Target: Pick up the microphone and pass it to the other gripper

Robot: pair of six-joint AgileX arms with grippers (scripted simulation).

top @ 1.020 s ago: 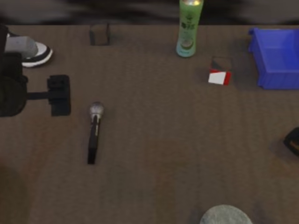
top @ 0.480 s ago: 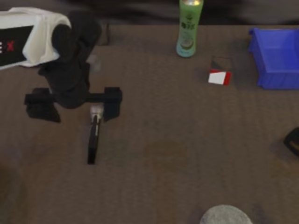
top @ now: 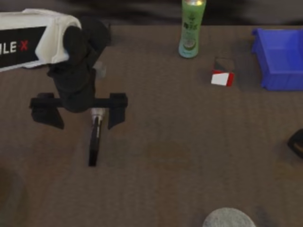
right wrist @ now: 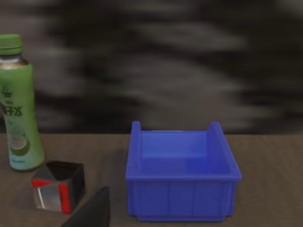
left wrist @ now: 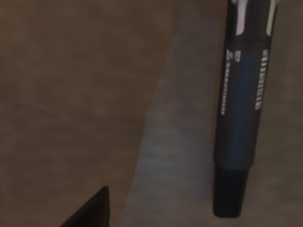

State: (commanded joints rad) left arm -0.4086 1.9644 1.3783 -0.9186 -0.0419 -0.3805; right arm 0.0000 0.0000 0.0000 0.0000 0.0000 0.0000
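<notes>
Top view shows one microphone [top: 94,137] lying flat on the brown table [top: 189,142], left of centre in the frame, its silver mesh head pointing toward the top edge and its black handle running down toward the bottom edge. Directly above the head end hangs the left gripper [top: 78,112], its two fingers spread wide to either side, nothing between them; the head is partly covered by the gripper body. I judge the microphone to be rigid and fairly light, head-heavy because of the metal mesh, with a smooth tapered handle that could slide in a pinch and roll on the table if nudged sideways. The best hold looks to be across the upper handle just below the head, near the balance point, leaving the long lower handle free for the other gripper to take; the mesh itself is rounded and a poor place to squeeze. The left wrist view shows the handle with its white lettering running along the table, with one dark fingertip at the lower edge. The right gripper [top: 297,142] is parked at the right edge of the top view, and I cannot tell how its fingers stand. Counted elsewhere: one green bottle [top: 191,28] at the top centre, one blue bin [top: 279,59] at the upper right, one red, white and black block [top: 222,75] between them.
</notes>
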